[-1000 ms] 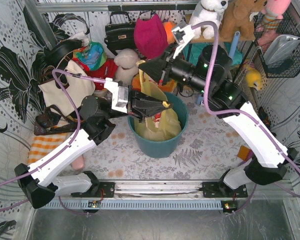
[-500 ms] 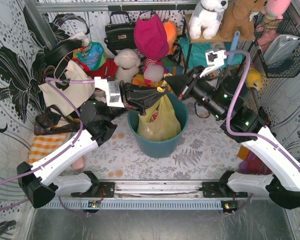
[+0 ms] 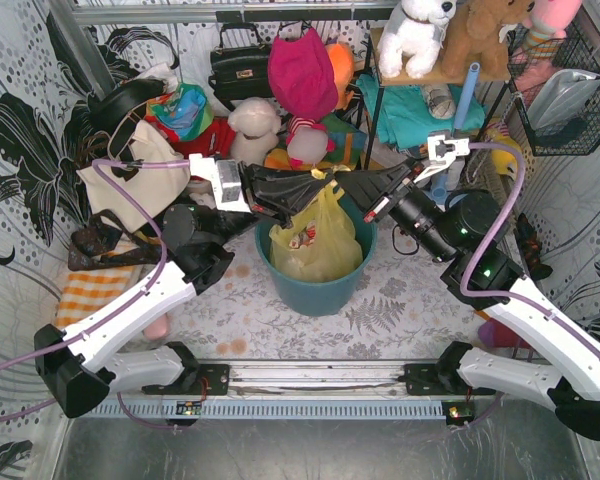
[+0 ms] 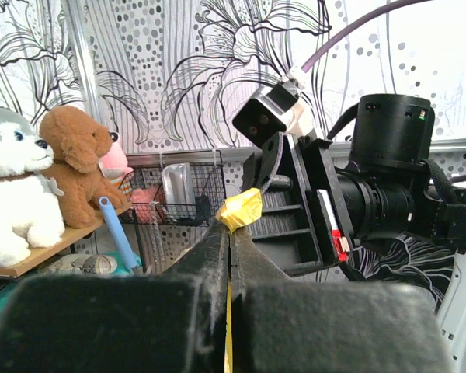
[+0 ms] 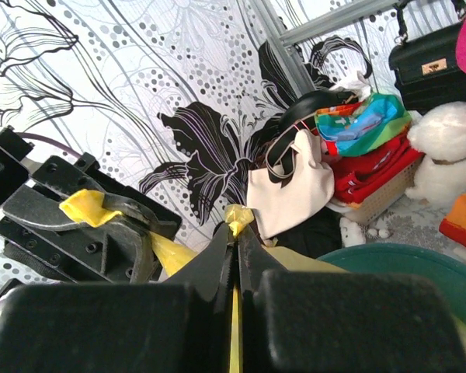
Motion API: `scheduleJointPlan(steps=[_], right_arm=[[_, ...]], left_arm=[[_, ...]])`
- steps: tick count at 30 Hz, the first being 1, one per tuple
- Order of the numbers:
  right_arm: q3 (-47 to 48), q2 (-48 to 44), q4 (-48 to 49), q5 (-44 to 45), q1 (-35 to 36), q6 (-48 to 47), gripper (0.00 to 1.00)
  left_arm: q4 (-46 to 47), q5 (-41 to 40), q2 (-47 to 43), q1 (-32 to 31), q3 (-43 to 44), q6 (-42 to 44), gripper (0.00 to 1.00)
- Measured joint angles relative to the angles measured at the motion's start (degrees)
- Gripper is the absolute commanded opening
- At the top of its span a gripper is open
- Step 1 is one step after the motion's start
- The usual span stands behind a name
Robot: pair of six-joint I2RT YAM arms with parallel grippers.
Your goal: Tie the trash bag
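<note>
Top external shows left fingers (image 3: pixel 292 188) and right fingers (image 3: pixel 368 185) pinching trash bag (image 3: pixel 315 245)

Seen from above, two white robot arms reach in from the bottom corners and meet over a round teal bin (image 3: pixel 318 296) standing on a floral-patterned table (image 3: pixel 405 300). A translucent yellow trash bag (image 3: pixel 315 250) sits in the bin, crumpled contents showing through its crinkled plastic. The left gripper (image 3: pixel 318 190) and right gripper (image 3: pixel 344 183) point at each other almost tip to tip above the bin's far rim, both clamped on the bag's gathered yellow top ends. Behind the bin lie soft toys. A cream canvas tote bag (image 3: pixel 130 180) sits far left, a black handbag (image 3: pixel 238 65) hangs at the back, and a white plush dog (image 3: pixel 416 30) sits on a shelf.
</note>
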Motion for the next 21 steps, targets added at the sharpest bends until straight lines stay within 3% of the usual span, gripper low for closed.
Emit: scheduleJointPlan(steps=[8, 11, 13, 21], right_arm=[[0.3, 0.0, 0.7, -0.9, 0.0, -2.8, 0.02], [1.9, 0.2, 0.0, -0.8, 0.0, -4.8, 0.25], [3.9, 0.7, -1.3, -0.8, 0.0, -6.1, 0.34], [17.9, 4.9, -13.4, -1.1, 0.0, -11.3, 0.48]], left_arm=[[-1.4, 2.3, -2.1, 0.0, -1.6, 0.0, 0.00], [-2.1, 2.3, -3.4, 0.0, -2.7, 0.2, 0.00], [-2.7, 2.3, -3.8, 0.0, -3.2, 0.4, 0.00], [-4.3, 2.1, -3.8, 0.0, -4.2, 1.3, 0.00]])
